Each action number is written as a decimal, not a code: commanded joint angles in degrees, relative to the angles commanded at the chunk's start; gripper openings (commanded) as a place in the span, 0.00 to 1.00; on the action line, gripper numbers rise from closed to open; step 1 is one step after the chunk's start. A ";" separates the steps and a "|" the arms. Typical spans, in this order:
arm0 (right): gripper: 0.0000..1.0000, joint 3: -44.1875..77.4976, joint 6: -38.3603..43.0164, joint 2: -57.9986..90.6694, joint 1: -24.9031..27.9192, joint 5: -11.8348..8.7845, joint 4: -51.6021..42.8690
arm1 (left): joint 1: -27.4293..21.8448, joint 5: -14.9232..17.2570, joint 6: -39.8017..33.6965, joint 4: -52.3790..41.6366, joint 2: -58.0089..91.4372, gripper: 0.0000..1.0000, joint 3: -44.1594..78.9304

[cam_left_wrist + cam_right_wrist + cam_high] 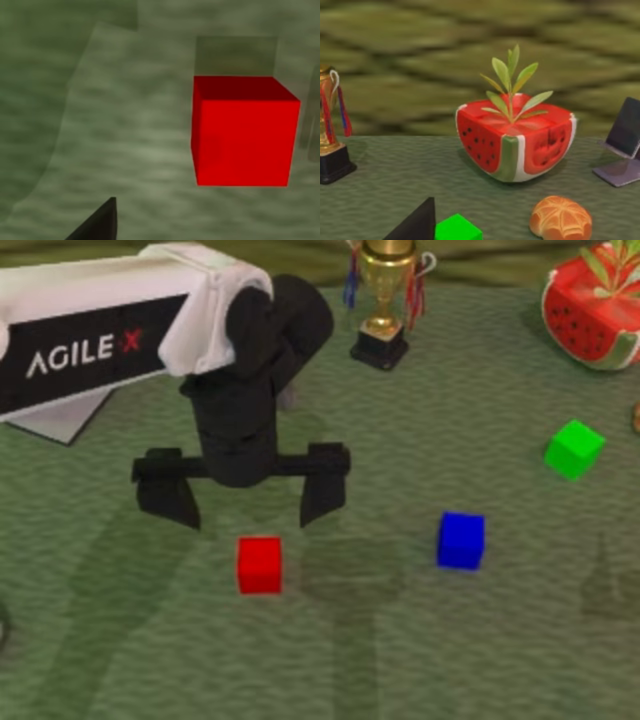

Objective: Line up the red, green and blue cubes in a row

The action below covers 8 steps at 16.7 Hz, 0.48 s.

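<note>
The red cube (260, 565) lies on the green cloth left of centre. Just behind it and above the table hovers my left gripper (245, 490), open, fingers spread wide with nothing between them. The left wrist view shows the red cube (244, 132) large and close, with one dark fingertip (106, 222) apart from it. The blue cube (461, 540) sits right of centre, and the green cube (574, 448) farther right and back. My right arm is outside the top view. Its wrist view shows one finger (420, 225) beside the green cube (457, 229), not touching it.
A gold trophy (383, 300) stands at the back centre and a watermelon planter (595, 305) at the back right. A bread roll (560, 217) and a phone stand (622, 145) lie near the planter, at the right edge.
</note>
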 joint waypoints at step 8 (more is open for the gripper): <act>1.00 12.34 -3.85 12.31 0.90 -0.13 -8.11 | 4.76 -0.56 0.39 6.22 -10.83 1.00 -9.38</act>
